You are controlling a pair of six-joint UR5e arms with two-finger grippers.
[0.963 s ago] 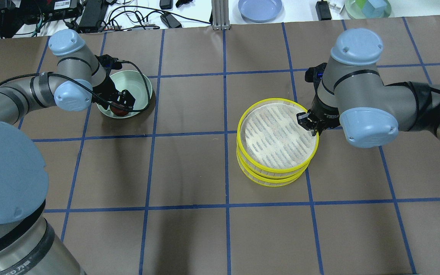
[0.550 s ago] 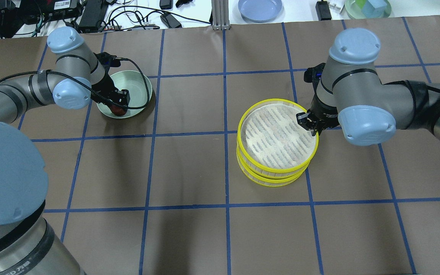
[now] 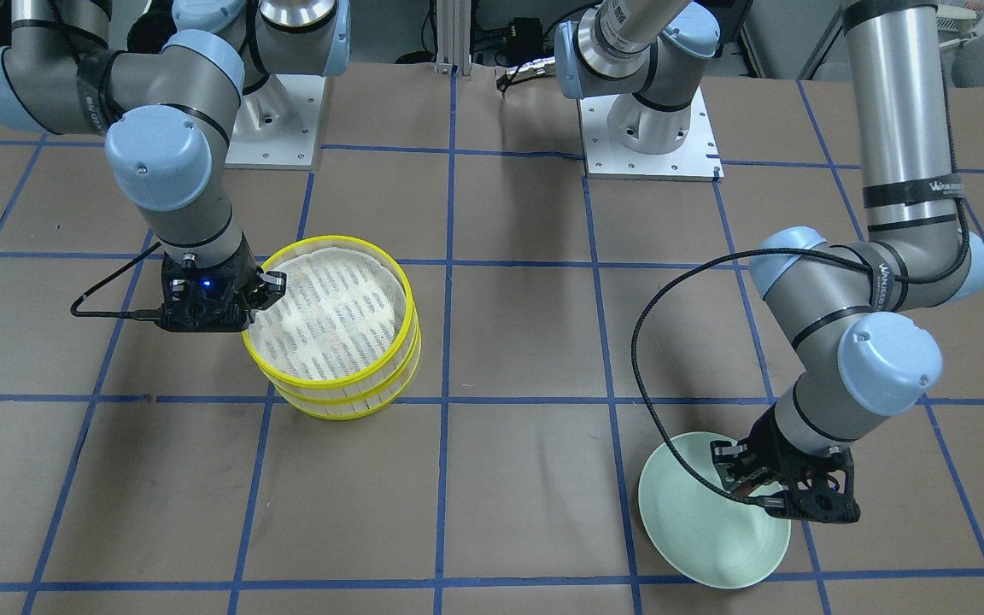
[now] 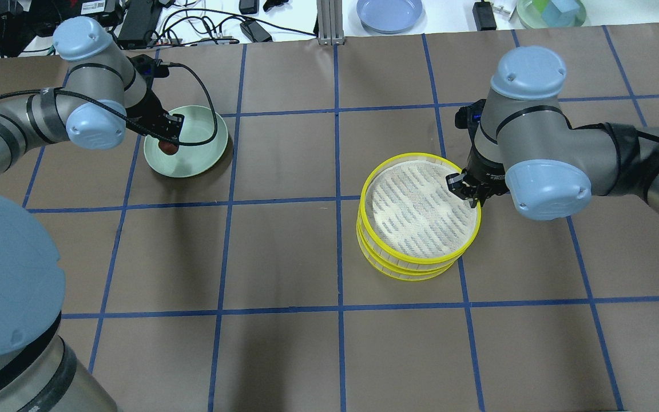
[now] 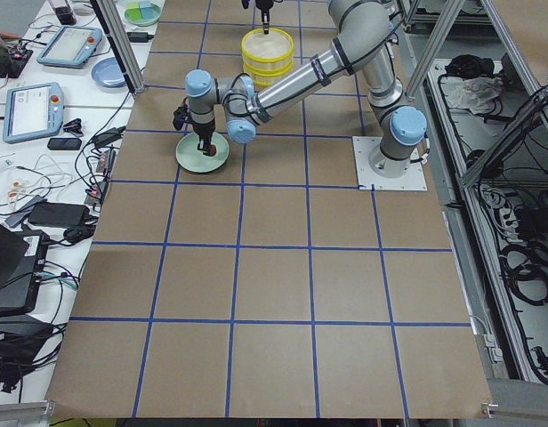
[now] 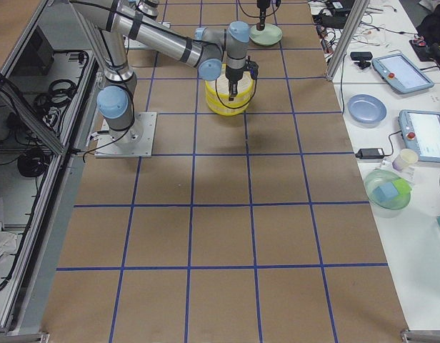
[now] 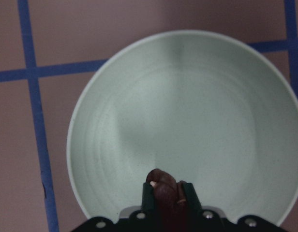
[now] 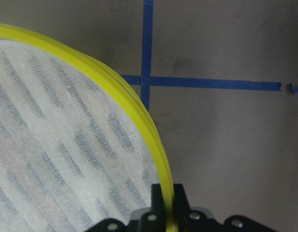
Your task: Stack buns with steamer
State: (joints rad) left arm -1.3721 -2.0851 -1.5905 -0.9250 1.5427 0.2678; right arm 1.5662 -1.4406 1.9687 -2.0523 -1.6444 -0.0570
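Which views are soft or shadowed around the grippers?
Left wrist: dark bun close to the lens, dim and soft; faint shadow across the green plate. Right wrist: steamer mesh fairly crisp. Overhead: soft arm shadows on the table. Side views: sharp, but details tiny.

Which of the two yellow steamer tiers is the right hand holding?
The upper tier: the right hand pinches its yellow rim, while the lower tier sits beneath it, untouched.

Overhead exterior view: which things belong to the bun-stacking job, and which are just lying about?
Job: dark reddish-brown bun, held by the left gripper; two stacked yellow-rimmed steamer tiers, top rim held by the right gripper; pale green round plate.
Lying about: blue plate; black cables.
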